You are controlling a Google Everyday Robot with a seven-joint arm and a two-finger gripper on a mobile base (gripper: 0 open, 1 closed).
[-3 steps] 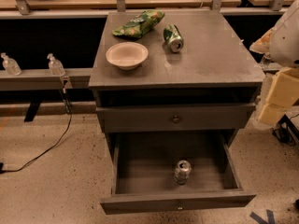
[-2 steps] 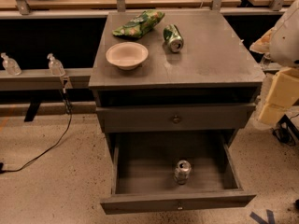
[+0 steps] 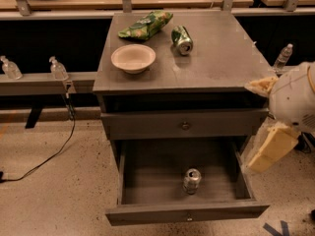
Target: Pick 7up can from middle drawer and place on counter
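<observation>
The 7up can (image 3: 191, 181) stands upright in the open middle drawer (image 3: 147, 181), near its front wall. My jaws hang at the right, beside the counter (image 3: 221, 63); they are fully open.

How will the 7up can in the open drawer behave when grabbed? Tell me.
The 7up can stands upright in the middle drawer, so a nudge could probably tip and roll it. Its shiny metal looks smooth, likely slippery and dentable. The gripper hangs right of the drawer.
</observation>
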